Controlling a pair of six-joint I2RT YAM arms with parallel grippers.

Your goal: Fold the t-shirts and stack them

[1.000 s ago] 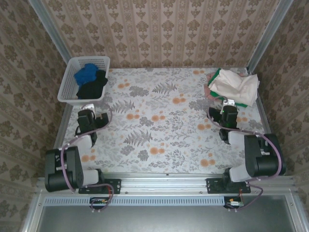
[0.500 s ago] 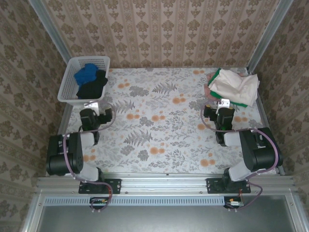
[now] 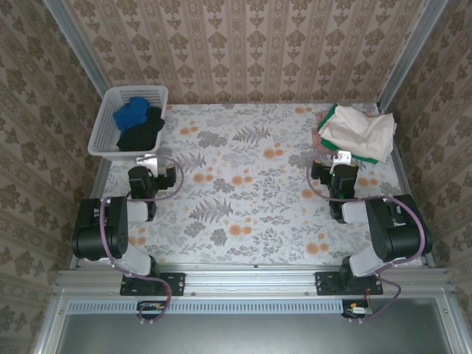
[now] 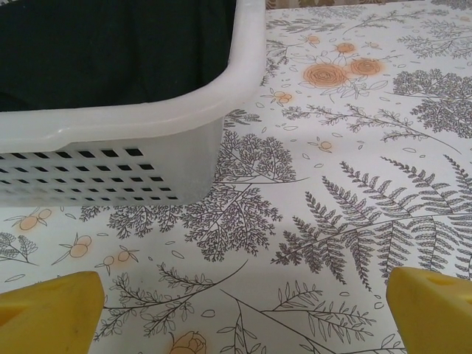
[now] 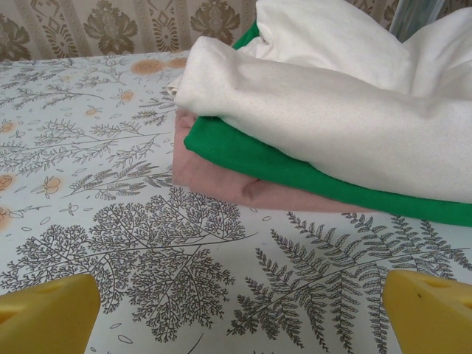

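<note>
A stack of t-shirts lies at the table's back right: a rumpled cream one (image 3: 359,131) on top, a green one (image 3: 330,116) under it, and a pink one (image 3: 317,140) at the bottom. The right wrist view shows the cream (image 5: 332,103), green (image 5: 243,158) and pink (image 5: 214,181) layers just ahead of my open right gripper (image 5: 240,313), which touches none of them. A blue t-shirt (image 3: 131,113) and a black t-shirt (image 3: 141,133) lie in the white basket (image 3: 103,136). My left gripper (image 3: 147,159) stands open and empty just before the basket's near wall (image 4: 110,169).
The flowered tablecloth (image 3: 243,184) spreads between the arms. Patterned walls close in the back and both sides. The basket sits at the back left corner, with its black cloth (image 4: 110,51) seen over the rim. Metal rails run along the table's near edge (image 3: 251,276).
My left gripper has shifted a little to the right, along the basket's near side. The right gripper shifted slightly left early on, then held still. Both stayed open.
</note>
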